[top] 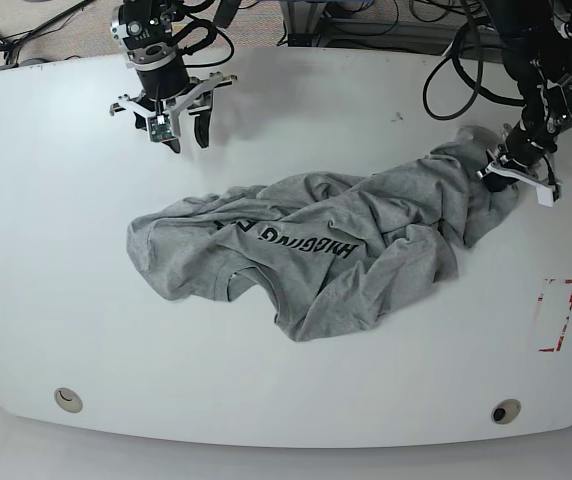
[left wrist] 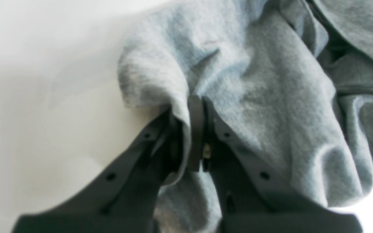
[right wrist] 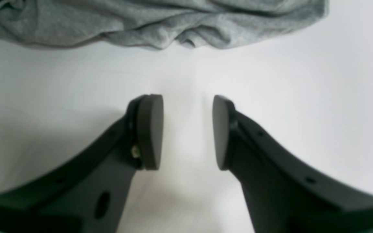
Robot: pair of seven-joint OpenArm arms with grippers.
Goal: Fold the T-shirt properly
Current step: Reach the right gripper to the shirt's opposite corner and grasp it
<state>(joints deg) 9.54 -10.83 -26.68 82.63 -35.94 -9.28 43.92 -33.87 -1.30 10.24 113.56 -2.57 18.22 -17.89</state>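
Observation:
The grey T-shirt [top: 316, 245] lies crumpled across the middle of the white table [top: 66, 300], its black lettering upside down in the base view. My left gripper [top: 494, 168] is at the shirt's right end, shut on a fold of the T-shirt [left wrist: 254, 97]; in the left wrist view the cloth is pinched between the pads [left wrist: 195, 129]. My right gripper [top: 186, 138] hovers at the back left, open and holding nothing, short of the T-shirt's near edge [right wrist: 154, 29]. Bare table shows between its fingers [right wrist: 151, 129].
A red-outlined rectangle [top: 556, 315] is marked on the table near the right edge. Two round holes [top: 66, 400] sit near the front edge. Cables and arm bases run along the back edge.

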